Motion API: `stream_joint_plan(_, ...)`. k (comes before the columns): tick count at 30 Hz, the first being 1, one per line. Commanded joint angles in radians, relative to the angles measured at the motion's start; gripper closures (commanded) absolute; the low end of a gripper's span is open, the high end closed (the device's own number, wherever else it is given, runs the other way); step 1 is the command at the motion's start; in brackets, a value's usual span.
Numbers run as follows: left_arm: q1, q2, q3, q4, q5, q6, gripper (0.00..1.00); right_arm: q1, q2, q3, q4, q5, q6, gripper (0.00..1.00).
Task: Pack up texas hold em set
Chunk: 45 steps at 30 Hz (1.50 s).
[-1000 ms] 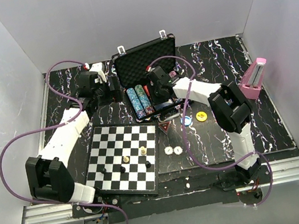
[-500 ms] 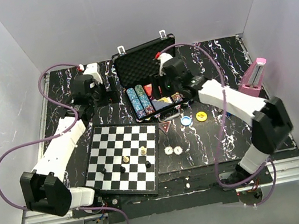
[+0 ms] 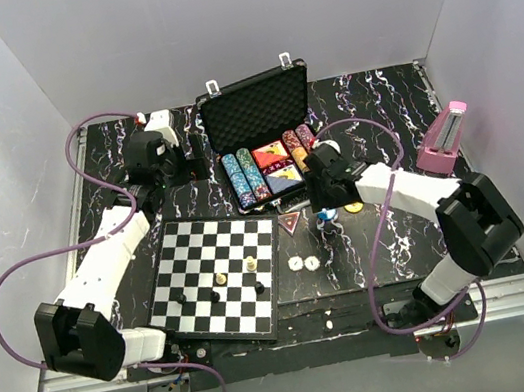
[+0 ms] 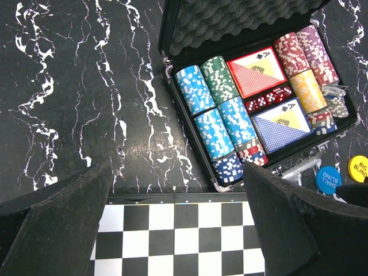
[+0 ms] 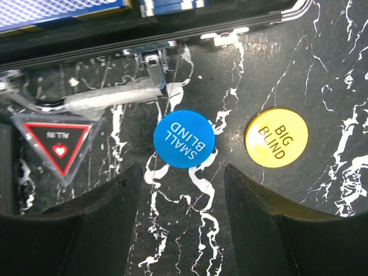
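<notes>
Right hand (image 5: 183,172) has swung out of the open case (image 3: 256,106) and now hangs spread and empty over the blue button (image 5: 184,138) lying on the worktop (image 5: 322,69) beside it, likely next to pack.

The right gripper (image 5: 183,177), its dark fingers (image 5: 92,221) apart and empty, hovers just short of the blue SMALL BLIND button (image 5: 184,140), which lies on the black marbled table (image 5: 336,86) between the yellow BIG BLIND button (image 5: 276,137) and a triangular ALL IN marker (image 5: 56,144), with the briefcase (image 5: 69,40) front edge beyond.
</notes>
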Motion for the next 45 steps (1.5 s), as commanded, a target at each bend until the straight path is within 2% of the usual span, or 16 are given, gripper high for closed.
stream_joint_plan(1, 0.002, -0.033, -0.019, 0.031, -0.006, -0.001, 0.02, -0.011, 0.073, 0.057, -0.025, 0.023, 0.034, 0.34)
stream_joint_plan(6, 0.003, -0.038, -0.02, 0.033, -0.014, 0.003, 0.02, -0.013, 0.147, 0.093, -0.032, -0.004, 0.039, 0.36)
stream_joint_plan(27, 0.003, -0.05, -0.023, 0.034, -0.023, 0.009, 0.02, -0.018, 0.231, 0.101, -0.048, -0.011, 0.056, 0.37)
stream_joint_plan(30, 0.003, -0.053, -0.022, 0.036, -0.023, 0.011, 0.02, -0.018, 0.241, 0.099, -0.04, -0.017, 0.056, 0.41)
stream_joint_plan(34, 0.003, -0.053, -0.023, 0.034, -0.025, 0.011, 0.02, -0.021, 0.235, 0.088, -0.022, -0.041, 0.052, 0.53)
stream_joint_plan(37, 0.003, -0.053, -0.025, 0.036, -0.025, 0.009, 0.02, -0.021, 0.209, 0.084, -0.026, -0.035, 0.048, 0.58)
stream_joint_plan(45, 0.003, -0.053, -0.023, 0.038, -0.017, 0.005, 0.02, -0.019, 0.097, 0.153, -0.118, -0.035, 0.009, 0.65)
